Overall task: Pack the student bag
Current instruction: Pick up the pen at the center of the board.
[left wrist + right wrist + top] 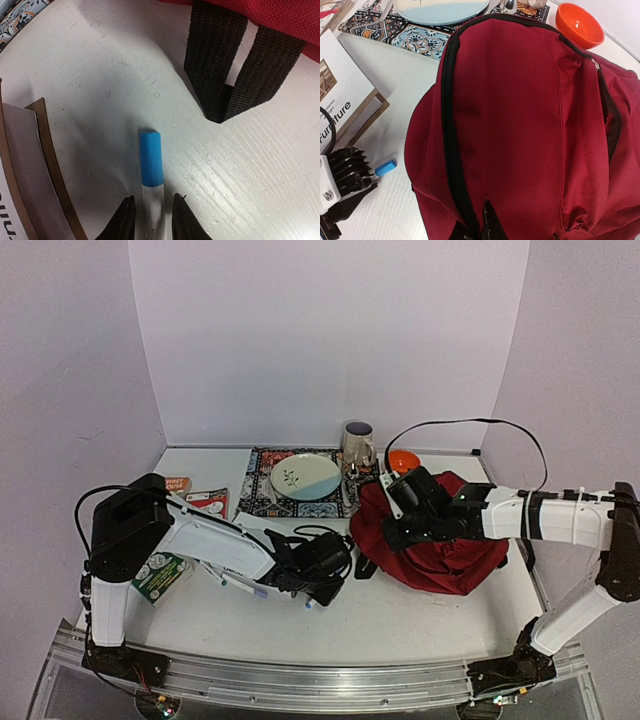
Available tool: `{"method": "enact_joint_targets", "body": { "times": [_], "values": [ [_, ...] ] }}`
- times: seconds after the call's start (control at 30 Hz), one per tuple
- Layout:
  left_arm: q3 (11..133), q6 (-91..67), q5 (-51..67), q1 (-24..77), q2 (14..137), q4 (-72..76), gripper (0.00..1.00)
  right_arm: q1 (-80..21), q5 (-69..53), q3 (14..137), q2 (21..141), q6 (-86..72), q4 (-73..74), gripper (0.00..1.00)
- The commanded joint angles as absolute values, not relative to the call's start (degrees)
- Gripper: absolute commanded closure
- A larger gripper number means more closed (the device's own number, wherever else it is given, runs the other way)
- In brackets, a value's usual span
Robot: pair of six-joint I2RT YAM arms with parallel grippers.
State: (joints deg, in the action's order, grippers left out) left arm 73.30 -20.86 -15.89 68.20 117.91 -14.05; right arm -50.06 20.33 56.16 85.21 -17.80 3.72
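Note:
The student bag (440, 540), dark red with black zippers, lies slumped at the right of the table. Its top panel fills the right wrist view (520, 125). My right gripper (395, 530) (482, 225) is shut on the bag beside the long black zipper (451, 125). A white pen with a blue cap (151, 160) (385, 167) lies on the table left of the bag, near the bag's black strap loop (220, 60). My left gripper (320, 590) (153, 215) is down at the table, its fingers closed in on either side of the pen's white barrel.
A pale plate (305, 477) sits on a patterned placemat (262, 495) at the back, with a mug (357, 443) and an orange bowl (404, 460) (579, 24). A white-and-brown book (20, 165) (340, 95) lies by the left gripper. Small books (208, 502) (160, 575) lie further left.

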Motion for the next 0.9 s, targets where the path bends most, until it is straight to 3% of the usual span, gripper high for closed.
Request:
{"method": "enact_joint_targets", "body": {
  "times": [0.0,0.13,0.37,0.87],
  "values": [
    [74.76,-21.26,-12.26,68.20,116.40,-20.10,0.71,-50.14,19.45,56.40,83.77,-17.39,1.95,0.99],
    [75.47,-21.44,-11.18,68.11,117.28,-22.13,0.75,-50.15,19.09,56.51,83.76,-17.31,1.93,0.99],
    [76.91,-21.28,-9.59,68.01,117.79,-24.31,1.00,-50.12,17.89,56.32,83.39,-17.21,1.78,0.99],
    [71.38,-23.15,-13.95,63.90,97.41,-21.35,1.00,-55.60,12.68,58.62,80.25,-14.38,2.01,0.99]
  ]
}}
